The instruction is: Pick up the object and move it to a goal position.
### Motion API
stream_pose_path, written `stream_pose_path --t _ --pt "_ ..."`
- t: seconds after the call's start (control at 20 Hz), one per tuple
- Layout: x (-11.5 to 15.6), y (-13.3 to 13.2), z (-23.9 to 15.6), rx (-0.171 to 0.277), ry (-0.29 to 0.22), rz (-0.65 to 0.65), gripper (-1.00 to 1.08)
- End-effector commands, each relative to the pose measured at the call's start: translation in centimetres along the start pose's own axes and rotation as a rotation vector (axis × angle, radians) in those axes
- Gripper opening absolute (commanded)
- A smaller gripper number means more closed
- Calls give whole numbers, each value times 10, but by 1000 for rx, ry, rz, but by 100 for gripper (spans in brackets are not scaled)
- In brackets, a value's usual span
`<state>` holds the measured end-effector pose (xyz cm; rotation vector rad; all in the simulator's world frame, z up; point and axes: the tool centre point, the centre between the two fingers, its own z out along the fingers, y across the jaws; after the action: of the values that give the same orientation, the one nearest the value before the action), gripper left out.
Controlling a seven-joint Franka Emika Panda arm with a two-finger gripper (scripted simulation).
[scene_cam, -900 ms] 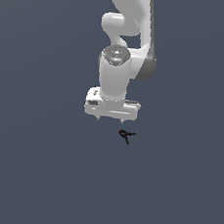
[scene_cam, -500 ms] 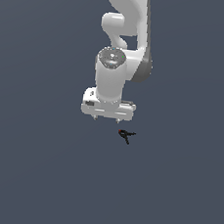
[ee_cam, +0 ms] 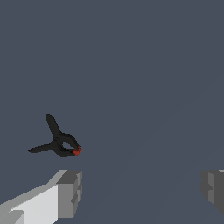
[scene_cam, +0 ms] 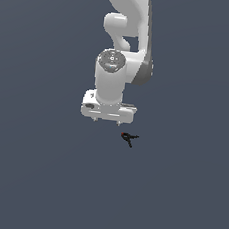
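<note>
Gripper hovering spread wide, with nothing between its fingers, beside a tiny black object on a plain grey worktop.

Nearest the exterior camera lies the object (scene_cam: 129,138), a small black thing with thin splayed prongs and a red spot, resting on the worktop (scene_cam: 34,178) at about five o'clock from the gripper (scene_cam: 107,120), just beside it and not touching. Behind it the white arm (scene_cam: 125,42) rises toward twelve o'clock. In the wrist view the two grey fingertips (ee_cam: 69,192) stand far apart, and the object (ee_cam: 59,142) lies outside the gap, just beyond one fingertip, its red spot turned toward that finger.
</note>
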<state>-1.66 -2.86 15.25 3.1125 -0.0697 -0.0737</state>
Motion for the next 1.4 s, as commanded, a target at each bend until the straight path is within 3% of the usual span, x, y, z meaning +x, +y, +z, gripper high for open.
stream_pose_path --t 0.0,0.55,1.35 --pt "0 -1 1 -1 0 -13 100" --pt "1 -19 18 -6 6 -204 100" --pt "-3 -75 61 -8 30 -745 100"
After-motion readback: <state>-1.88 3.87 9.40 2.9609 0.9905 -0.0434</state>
